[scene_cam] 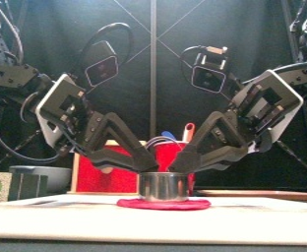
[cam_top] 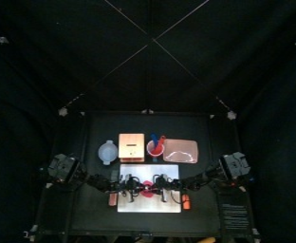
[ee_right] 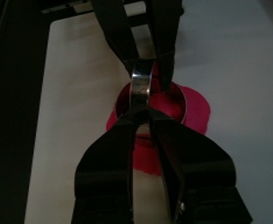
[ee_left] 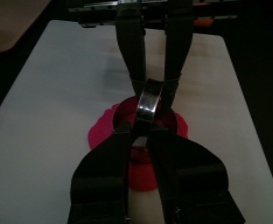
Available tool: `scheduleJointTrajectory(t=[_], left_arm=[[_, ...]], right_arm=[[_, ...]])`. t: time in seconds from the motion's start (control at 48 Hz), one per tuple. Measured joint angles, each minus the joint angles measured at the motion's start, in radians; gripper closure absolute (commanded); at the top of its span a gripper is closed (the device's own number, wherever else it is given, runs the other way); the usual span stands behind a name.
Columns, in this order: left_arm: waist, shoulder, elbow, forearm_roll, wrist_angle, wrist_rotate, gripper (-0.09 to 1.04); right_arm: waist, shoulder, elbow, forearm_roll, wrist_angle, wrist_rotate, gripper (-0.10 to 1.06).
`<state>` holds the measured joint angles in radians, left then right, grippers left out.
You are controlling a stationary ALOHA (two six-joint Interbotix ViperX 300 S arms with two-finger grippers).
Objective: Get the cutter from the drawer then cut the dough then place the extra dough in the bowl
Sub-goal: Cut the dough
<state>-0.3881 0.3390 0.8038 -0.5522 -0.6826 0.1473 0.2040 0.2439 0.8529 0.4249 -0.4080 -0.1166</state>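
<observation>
A round metal cutter point(scene_cam: 164, 185) stands on a flat disc of pink-red dough point(scene_cam: 163, 205) in the middle of the white cutting board point(scene_cam: 64, 202). Both arms come down to it from either side. My left gripper point(scene_cam: 149, 168) is shut on the cutter's rim point(ee_left: 149, 101) from the left. My right gripper point(scene_cam: 185, 166) is shut on the rim point(ee_right: 139, 83) from the right. Dough point(ee_left: 108, 131) shows around the cutter on the board point(ee_left: 57, 87). In the right wrist view the dough point(ee_right: 188, 107) spreads beside the ring. The jaws hide most of the cutter's inside.
Behind the board stand the wooden box point(cam_top: 130, 147) with its red drawer front point(scene_cam: 103, 172), the blue-grey bowl point(cam_top: 107, 151) at its left, a red cup point(cam_top: 155, 147) and the pink tray point(cam_top: 180, 149) at the right.
</observation>
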Motion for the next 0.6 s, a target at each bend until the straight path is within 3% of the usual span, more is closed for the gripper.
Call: scheduleJointTrajectory(t=[0.604], left_arm=[[-0.006,0.012,-0.005,0.000,0.002,-0.002,0.38]], right_arm=[[-0.008,-0.006,0.002,0.000,0.014,0.000,0.46]])
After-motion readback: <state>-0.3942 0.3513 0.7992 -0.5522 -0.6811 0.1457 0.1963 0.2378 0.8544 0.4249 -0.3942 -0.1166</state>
